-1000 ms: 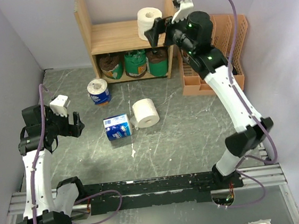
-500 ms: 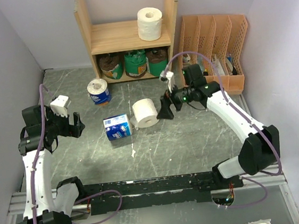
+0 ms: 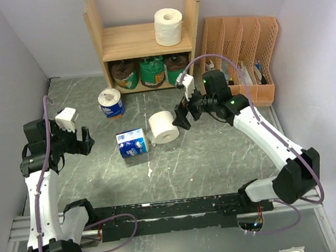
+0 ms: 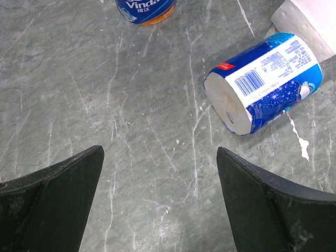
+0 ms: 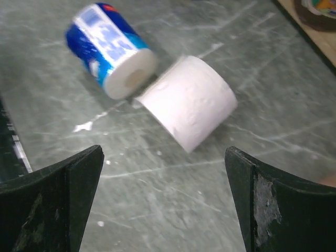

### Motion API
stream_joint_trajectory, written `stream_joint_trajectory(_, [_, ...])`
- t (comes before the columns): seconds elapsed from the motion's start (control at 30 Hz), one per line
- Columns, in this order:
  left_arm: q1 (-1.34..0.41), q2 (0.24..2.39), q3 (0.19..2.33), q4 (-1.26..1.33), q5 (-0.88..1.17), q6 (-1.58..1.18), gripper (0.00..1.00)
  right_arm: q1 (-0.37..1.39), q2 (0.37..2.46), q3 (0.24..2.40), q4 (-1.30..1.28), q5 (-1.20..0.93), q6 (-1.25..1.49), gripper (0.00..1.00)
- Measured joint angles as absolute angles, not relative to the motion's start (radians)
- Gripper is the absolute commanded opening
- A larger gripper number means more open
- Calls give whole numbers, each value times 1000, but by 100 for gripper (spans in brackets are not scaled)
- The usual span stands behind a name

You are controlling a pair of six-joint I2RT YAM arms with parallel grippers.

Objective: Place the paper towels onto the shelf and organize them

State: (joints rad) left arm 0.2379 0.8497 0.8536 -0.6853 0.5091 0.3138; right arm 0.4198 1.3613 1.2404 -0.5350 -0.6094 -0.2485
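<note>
The wooden shelf (image 3: 141, 41) stands at the back; a white roll (image 3: 168, 26) sits on its upper tier and a dark brown roll (image 3: 126, 74) and two green-wrapped rolls (image 3: 152, 71) on the lower tier. A plain white roll (image 3: 163, 127) lies on the table, also in the right wrist view (image 5: 190, 109), touching a blue-and-white wrapped roll (image 3: 131, 143) that shows in both wrist views (image 5: 109, 49) (image 4: 265, 81). Another blue-wrapped roll (image 3: 111, 103) stands upright behind. My right gripper (image 3: 181, 118) is open and empty just right of the white roll. My left gripper (image 3: 86, 140) is open and empty, left of the blue roll.
A peach slotted file organizer (image 3: 241, 52) stands right of the shelf, behind my right arm. Grey walls close in the left, back and right. A black rail (image 3: 177, 209) runs along the near edge.
My right arm has come down from the shelf's upper tier, leaving the white roll there, and now is still well above the table, near the white roll on it. The left arm has not moved.
</note>
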Motion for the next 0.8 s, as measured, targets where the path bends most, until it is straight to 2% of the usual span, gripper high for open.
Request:
stream_joint_trajectory(0.13, [242, 857, 853, -685, 504, 313, 100, 444, 1306, 1172, -482, -408, -189, 100])
stream_joint_trajectory(0.23, [245, 856, 849, -684, 502, 313, 100, 424, 1320, 1185, -497, -273, -38, 100])
stream_joint_trajectory(0.4, [253, 857, 847, -685, 501, 313, 100, 361, 1388, 1261, -561, -257, 91, 91])
stream_joint_trajectory(0.5, [255, 857, 847, -685, 501, 313, 100, 341, 1339, 1168, -519, -280, 71, 96])
stream_joint_trajectory(0.63, [258, 857, 847, -685, 501, 313, 100, 458, 1247, 1048, -487, -176, -20, 95])
stream_joint_trajectory(0.8, [259, 862, 847, -684, 501, 313, 100, 542, 1222, 917, -379, -56, -119, 83])
